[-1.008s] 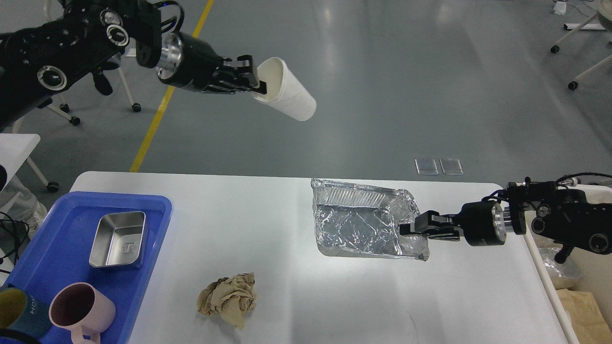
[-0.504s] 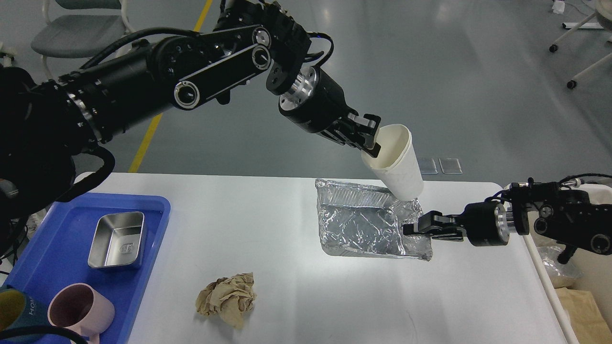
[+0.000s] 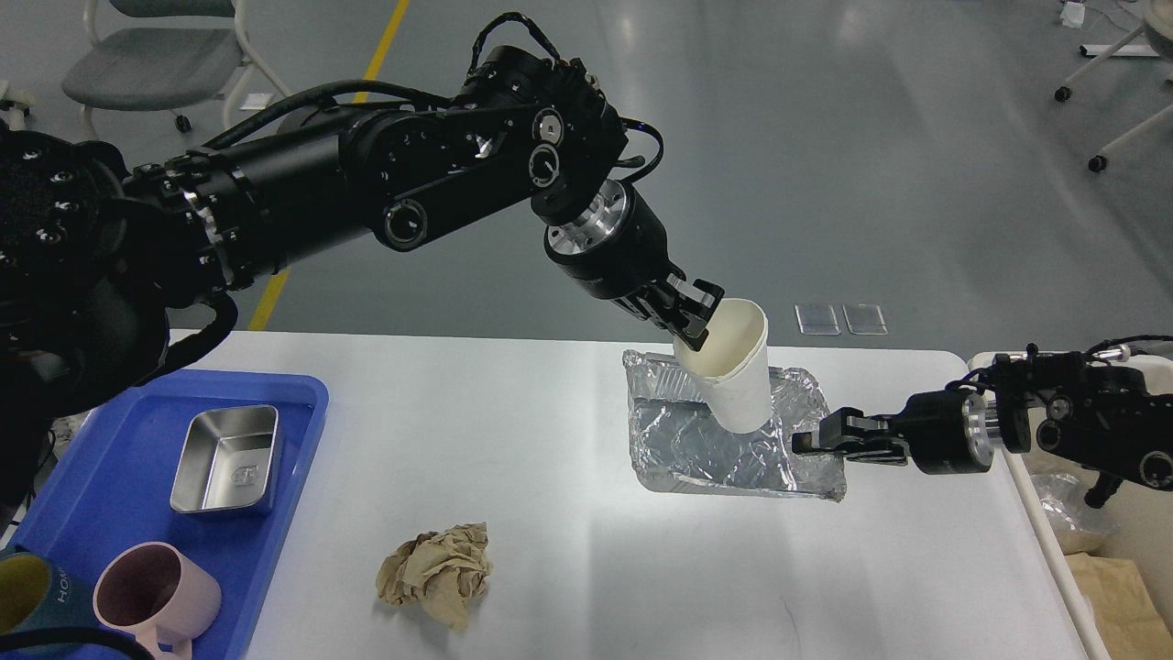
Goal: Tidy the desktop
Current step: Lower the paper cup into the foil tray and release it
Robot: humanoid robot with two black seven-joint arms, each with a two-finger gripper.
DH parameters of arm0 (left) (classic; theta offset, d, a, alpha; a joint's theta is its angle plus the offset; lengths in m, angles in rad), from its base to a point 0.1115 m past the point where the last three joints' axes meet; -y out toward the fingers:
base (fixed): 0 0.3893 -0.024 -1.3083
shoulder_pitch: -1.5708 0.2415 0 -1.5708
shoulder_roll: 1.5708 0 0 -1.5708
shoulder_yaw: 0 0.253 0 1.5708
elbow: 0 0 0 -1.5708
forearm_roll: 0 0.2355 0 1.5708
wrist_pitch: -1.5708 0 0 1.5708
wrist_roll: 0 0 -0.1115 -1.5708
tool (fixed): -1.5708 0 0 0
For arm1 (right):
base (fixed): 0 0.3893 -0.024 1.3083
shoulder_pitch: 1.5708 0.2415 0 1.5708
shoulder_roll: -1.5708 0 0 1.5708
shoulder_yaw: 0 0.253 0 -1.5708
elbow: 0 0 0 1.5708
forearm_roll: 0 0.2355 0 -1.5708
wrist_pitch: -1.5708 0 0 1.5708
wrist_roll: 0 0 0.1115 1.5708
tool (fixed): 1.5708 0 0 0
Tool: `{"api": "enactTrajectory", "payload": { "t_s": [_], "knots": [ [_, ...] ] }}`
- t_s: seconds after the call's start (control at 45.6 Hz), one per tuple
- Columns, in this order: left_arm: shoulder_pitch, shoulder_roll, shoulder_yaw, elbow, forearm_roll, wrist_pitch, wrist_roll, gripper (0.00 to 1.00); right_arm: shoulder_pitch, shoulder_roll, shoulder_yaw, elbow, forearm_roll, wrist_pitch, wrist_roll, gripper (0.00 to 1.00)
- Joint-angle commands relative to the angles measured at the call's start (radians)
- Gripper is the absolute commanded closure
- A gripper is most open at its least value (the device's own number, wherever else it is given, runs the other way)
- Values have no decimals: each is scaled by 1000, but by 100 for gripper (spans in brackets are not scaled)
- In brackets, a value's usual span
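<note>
The desktop is a wide glossy white tabletop. My left gripper is shut on the rim of a white paper cup and holds it upright over a crumpled foil tray; I cannot tell whether the cup's base touches the tray. My right gripper is shut on the tray's right edge. A crumpled brown paper ball lies on the desktop at the front.
A blue plastic tray at the left holds a steel box, a pink mug and a dark cup. A cream bin stands past the right edge. Chairs stand on the floor behind.
My left arm swung right and down, carrying the cup from high near the middle of the view to over the foil tray. My right gripper shifted the tray slightly right.
</note>
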Motion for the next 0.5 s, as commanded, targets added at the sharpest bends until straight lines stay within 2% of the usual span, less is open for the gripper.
{"api": "enactTrajectory", "payload": {
  "t_s": [0.0,0.131,0.285,0.416,0.482],
  "knots": [
    [8,-27,6,7,0,0,10,100,3,-1,0,1,1,0,0,100],
    [13,-41,12,12,5,1,16,100,7,-4,0,2,1,0,0,100],
    [19,-59,34,15,6,39,16,100,10,-4,0,5,1,0,0,100],
    [29,-68,34,30,12,59,17,97,11,-4,0,7,1,0,0,100],
    [40,-73,34,41,14,70,19,92,11,-4,0,8,1,0,0,100]
  ]
}}
